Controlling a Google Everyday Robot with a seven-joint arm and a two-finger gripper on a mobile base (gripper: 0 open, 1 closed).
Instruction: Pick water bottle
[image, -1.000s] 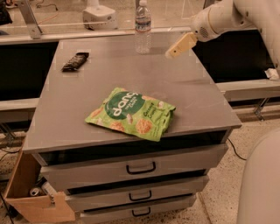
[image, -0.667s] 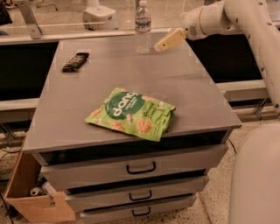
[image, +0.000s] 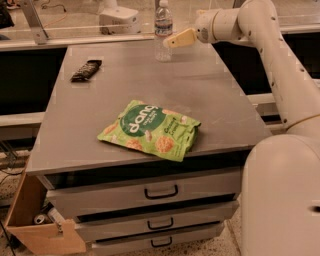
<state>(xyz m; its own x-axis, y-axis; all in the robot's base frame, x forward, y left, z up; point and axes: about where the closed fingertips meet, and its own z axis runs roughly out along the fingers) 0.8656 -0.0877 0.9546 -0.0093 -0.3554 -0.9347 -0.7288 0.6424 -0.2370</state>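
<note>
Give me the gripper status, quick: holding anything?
Gripper: at the water bottle, on its right side near the table's far edge; open, holding nothing.

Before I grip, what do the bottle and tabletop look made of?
Bottle: likely thin clear plastic, with a see-through body and a pale label band. Tabletop: matte grey, maybe laminate or painted metal; hardly any glare. Gripper is beside the bottle, on its right in the view.

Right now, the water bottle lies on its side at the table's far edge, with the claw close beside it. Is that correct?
No: the camera view shows the water bottle standing upright at the far edge of the table, the claw close beside it.
</note>
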